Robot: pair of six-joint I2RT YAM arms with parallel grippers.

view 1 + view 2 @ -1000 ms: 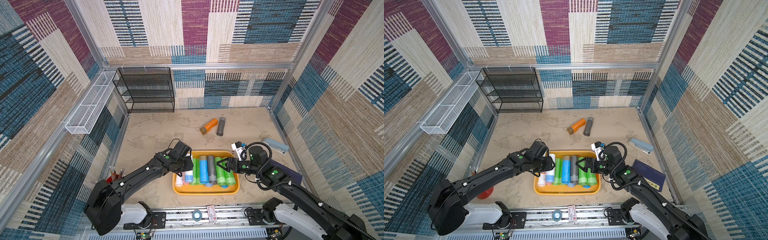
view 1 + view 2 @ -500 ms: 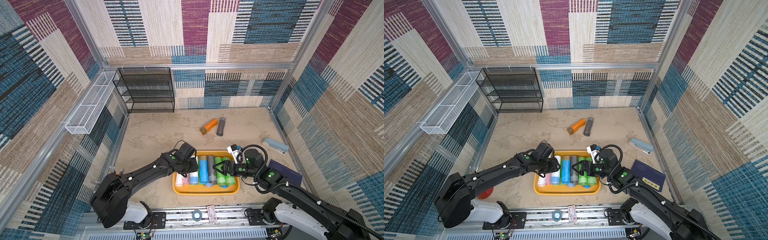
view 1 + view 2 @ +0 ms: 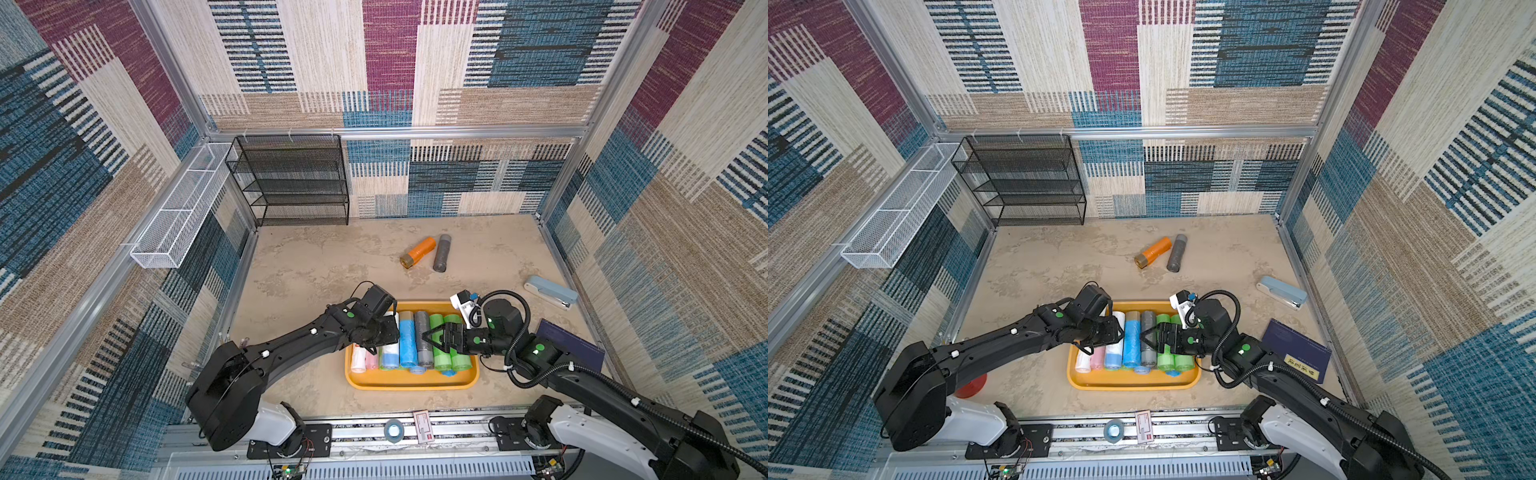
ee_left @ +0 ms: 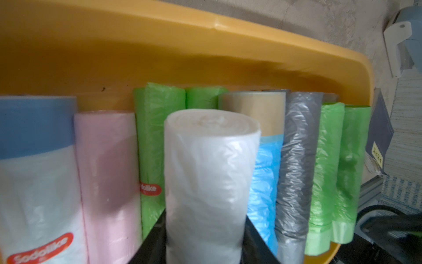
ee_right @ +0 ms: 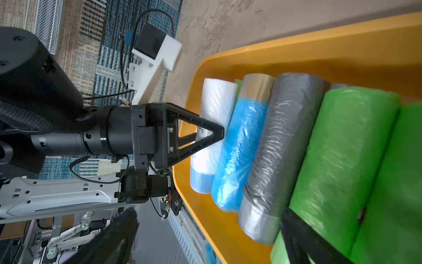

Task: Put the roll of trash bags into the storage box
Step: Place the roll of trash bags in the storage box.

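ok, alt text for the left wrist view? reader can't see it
A white roll of trash bags is clamped in the left gripper, filling the middle of the view. Behind it, the yellow-orange storage box holds rolls lying side by side: a blue-banded white roll, a pink roll, green rolls, a blue roll and a grey roll.

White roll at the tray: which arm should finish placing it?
Left. The left gripper is shut on the white roll above the yellow tray; the right gripper hangs open and empty over the green rolls.
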